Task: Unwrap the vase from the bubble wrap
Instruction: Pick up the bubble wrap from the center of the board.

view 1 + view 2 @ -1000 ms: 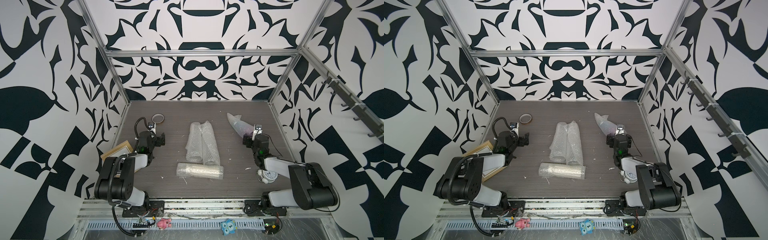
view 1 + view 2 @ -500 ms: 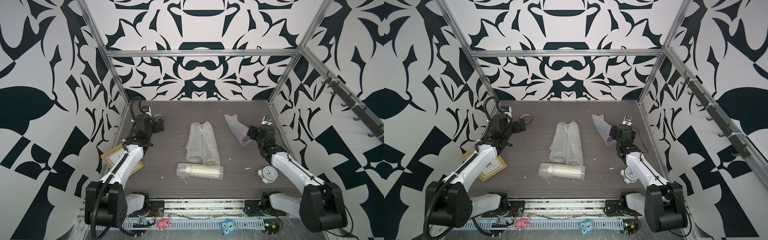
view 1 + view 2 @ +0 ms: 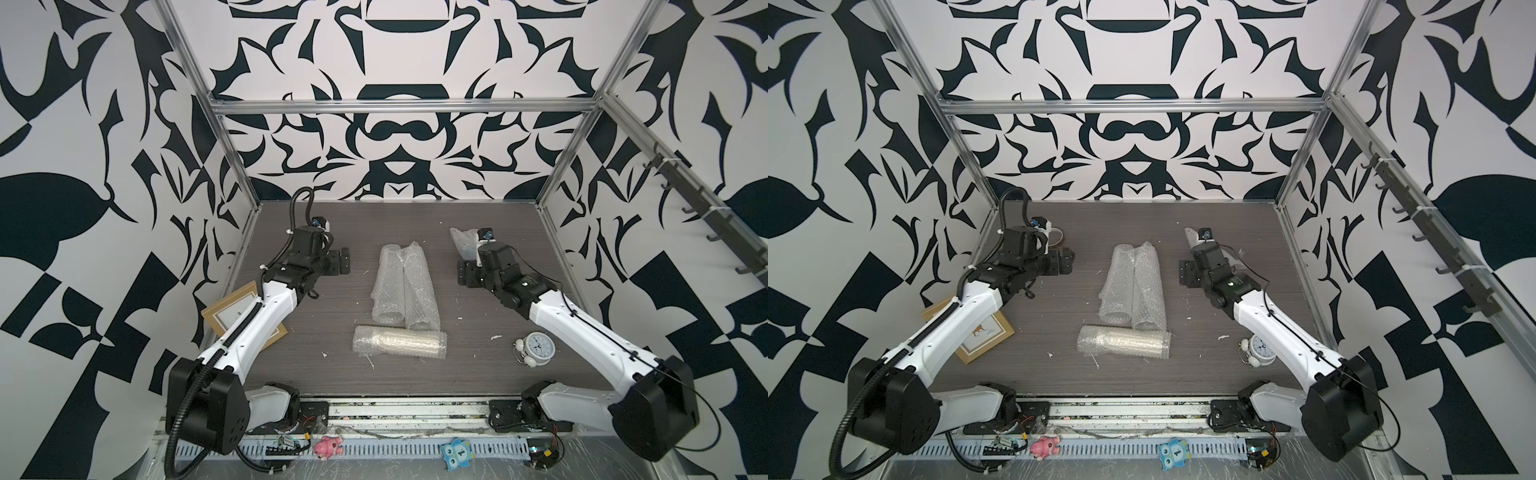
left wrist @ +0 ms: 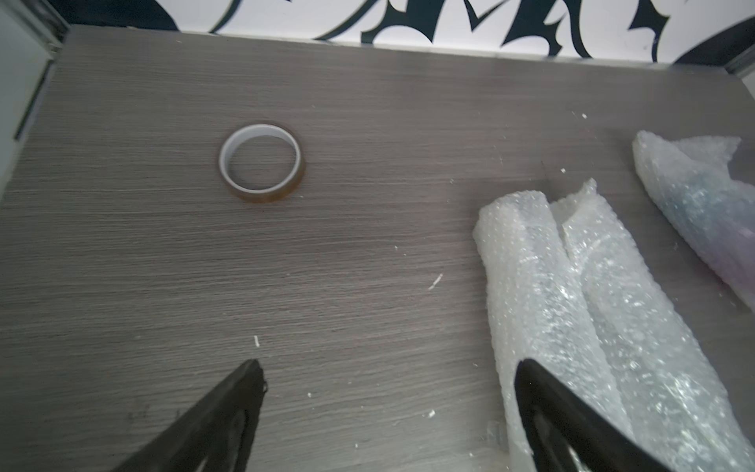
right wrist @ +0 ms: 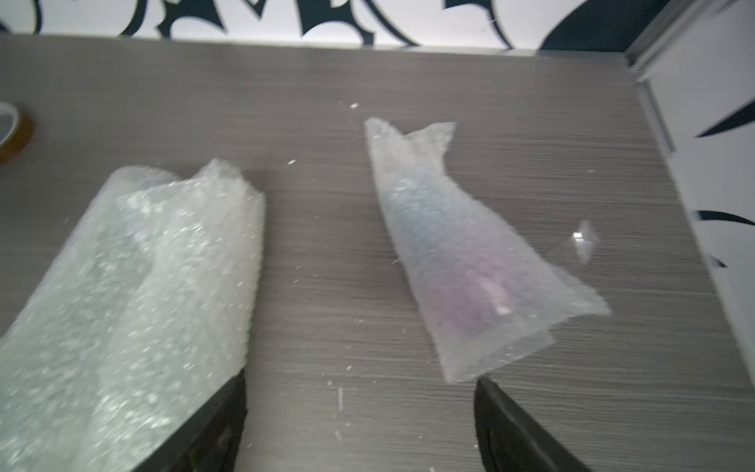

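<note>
The left pincer (image 4: 388,367) and right pincer (image 5: 361,378) have moved farther out, both spread wide and empty. Three clear whitish bubble wrap rolls (image 3: 399,340) lie centre, one purple-tinted wrapped bundle (image 5: 461,253) far right.

Bright even light, soft shadows; bubble wrap (image 5: 122,286) glints, slightly blurred

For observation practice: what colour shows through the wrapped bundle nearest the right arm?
The bundle shows blue fading to purple; clearest in the right wrist view.
</note>
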Tool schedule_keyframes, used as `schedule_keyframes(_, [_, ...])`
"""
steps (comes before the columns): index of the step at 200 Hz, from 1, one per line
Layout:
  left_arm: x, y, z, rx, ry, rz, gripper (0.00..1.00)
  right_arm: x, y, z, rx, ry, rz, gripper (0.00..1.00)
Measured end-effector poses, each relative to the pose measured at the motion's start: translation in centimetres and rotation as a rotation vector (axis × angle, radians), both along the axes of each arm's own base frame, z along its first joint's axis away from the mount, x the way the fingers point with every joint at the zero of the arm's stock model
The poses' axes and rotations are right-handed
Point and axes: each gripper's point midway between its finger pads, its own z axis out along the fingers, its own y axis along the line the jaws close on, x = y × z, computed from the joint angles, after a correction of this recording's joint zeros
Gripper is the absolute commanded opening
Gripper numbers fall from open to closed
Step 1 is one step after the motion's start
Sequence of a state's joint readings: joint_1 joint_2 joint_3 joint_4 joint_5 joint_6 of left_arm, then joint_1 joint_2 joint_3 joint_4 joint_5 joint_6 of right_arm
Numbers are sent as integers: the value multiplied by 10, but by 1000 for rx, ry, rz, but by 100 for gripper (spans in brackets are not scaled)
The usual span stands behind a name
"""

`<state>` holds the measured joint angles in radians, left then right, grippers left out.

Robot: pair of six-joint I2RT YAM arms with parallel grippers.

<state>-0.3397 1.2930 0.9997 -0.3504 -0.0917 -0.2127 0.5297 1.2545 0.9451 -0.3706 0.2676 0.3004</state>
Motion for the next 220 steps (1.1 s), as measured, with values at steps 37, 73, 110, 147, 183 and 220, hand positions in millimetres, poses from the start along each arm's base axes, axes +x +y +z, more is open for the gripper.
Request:
schedule_keyframes(37, [-14, -28, -24, 2, 105, -97, 99, -20, 68, -27, -42, 117, 159, 90])
schedule_keyframes(73, [-26, -41, -28, -21, 149, -144, 99, -32, 109, -61, -59, 222, 199, 99])
schedule_keyframes(110, [-28, -53, -19, -60, 149, -174, 99, -28, 130, -88, -85, 291, 176, 99])
schedule_keyframes(147, [-32, -59, -19, -70, 156, -188, 99, -19, 131, -92, -109, 294, 129, 98])
schedule_keyframes(183, [-34, -62, -20, -71, 159, -197, 99, -18, 129, -96, -118, 297, 117, 97])
schedule_keyframes(220, [-33, -63, -27, -65, 182, -195, 99, -17, 129, -95, -113, 295, 114, 96])
